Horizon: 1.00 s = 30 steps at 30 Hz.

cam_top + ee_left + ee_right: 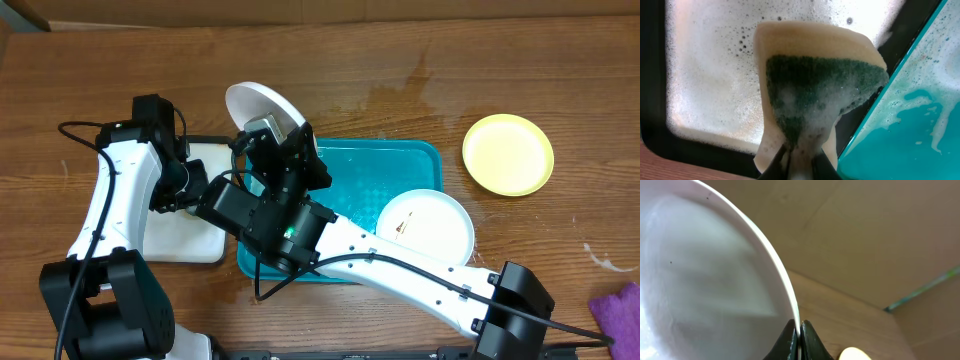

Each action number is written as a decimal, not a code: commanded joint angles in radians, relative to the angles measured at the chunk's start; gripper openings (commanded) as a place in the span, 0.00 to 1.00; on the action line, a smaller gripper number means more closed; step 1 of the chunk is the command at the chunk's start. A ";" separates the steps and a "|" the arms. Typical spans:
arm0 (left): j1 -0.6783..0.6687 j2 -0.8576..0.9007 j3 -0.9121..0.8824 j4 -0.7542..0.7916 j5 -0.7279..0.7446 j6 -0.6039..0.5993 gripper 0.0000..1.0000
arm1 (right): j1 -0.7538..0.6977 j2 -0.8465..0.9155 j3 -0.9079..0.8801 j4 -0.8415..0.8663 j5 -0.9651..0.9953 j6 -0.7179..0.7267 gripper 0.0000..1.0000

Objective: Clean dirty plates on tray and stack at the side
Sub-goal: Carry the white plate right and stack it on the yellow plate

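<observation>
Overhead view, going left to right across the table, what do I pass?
First the small white tray → lifted white plate → smeared white plate in the teal tray → yellow plate → purple cloth.

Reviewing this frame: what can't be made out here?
1. Held plate, right wrist view: face blurred and cut by the left edge, so any smears are unreadable.
2. Tray, overhead: left half hidden under the right arm.
3. Sponge: unseen overhead, hidden by the left arm.
4. Cloth, overhead: cut by the corner.
</observation>
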 commanded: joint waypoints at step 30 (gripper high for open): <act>0.006 0.003 -0.004 0.011 -0.005 0.014 0.10 | -1.151 -0.013 0.026 -0.444 -1.251 0.145 0.04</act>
